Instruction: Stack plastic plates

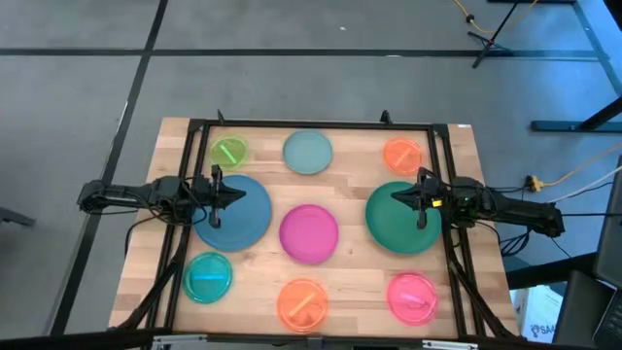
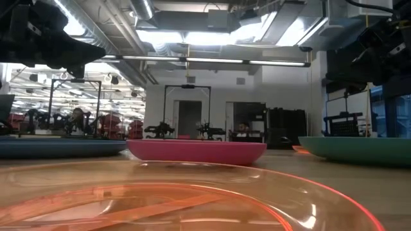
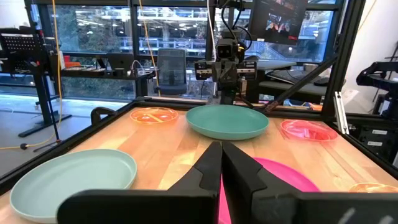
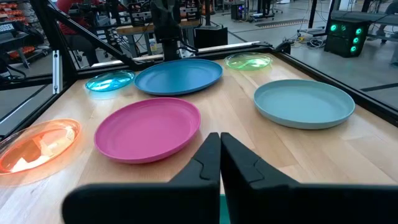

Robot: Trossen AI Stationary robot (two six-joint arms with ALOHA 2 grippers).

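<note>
High view, my inventory: nine plates are lying singly on the table, none stacked. Magenta plate is sitting at centre; pale teal plate at 12 o'clock; dark green plate at 3; blue plate at 9. Small ones are ringing the edge (lime, two orange, pink, cyan). I'm seeing the left gripper hovering over blue, fingers together; the right gripper over green, likewise closed.

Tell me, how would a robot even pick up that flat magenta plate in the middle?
Probably by the raised rim: the magenta plate lies flat with bare wood around it, so a finger could slip under its upturned edge. Either side seems workable, since the left gripper and right gripper flank it.
</note>
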